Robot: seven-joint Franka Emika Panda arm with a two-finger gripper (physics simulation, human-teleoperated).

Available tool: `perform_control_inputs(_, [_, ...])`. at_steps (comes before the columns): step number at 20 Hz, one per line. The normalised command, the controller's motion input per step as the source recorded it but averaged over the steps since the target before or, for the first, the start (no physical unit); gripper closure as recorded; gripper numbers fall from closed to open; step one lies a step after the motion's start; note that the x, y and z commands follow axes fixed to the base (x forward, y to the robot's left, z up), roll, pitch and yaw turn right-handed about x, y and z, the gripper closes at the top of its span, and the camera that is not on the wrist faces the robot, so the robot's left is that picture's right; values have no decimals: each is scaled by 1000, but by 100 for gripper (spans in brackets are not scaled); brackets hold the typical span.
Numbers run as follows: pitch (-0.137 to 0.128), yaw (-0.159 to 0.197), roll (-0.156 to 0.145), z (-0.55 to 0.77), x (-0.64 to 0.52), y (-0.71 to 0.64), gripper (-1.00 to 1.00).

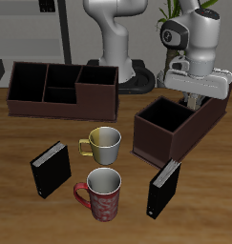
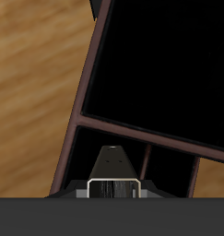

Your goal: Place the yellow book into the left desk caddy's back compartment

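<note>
The left desk caddy is a long dark brown box with a black interior, lying at an angle on the table. My gripper hangs over its far end, low at the rim. In the wrist view my gripper is shut on the yellow book, which shows as a narrow grey-tan piece with a pale edge between the fingers. The book points down at a small compartment beside a divider; a large black compartment lies beyond. In the exterior view the hand hides part of the book.
A second dark brown caddy stands at the back on the other side. A yellow mug and a red patterned mug stand mid-table. Two black books stand near the front edge.
</note>
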Motion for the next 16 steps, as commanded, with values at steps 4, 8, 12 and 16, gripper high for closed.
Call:
perform_control_inputs(4, [25, 9, 21, -85, 11, 56, 100])
perform_control_inputs(8, [19, -14, 10, 31, 8, -9, -100])
perform_control_inputs(12, [-13, 4, 29, 121, -134, 39, -100])
perform_control_inputs(16, [-12, 0, 4, 127, -5, -33, -100])
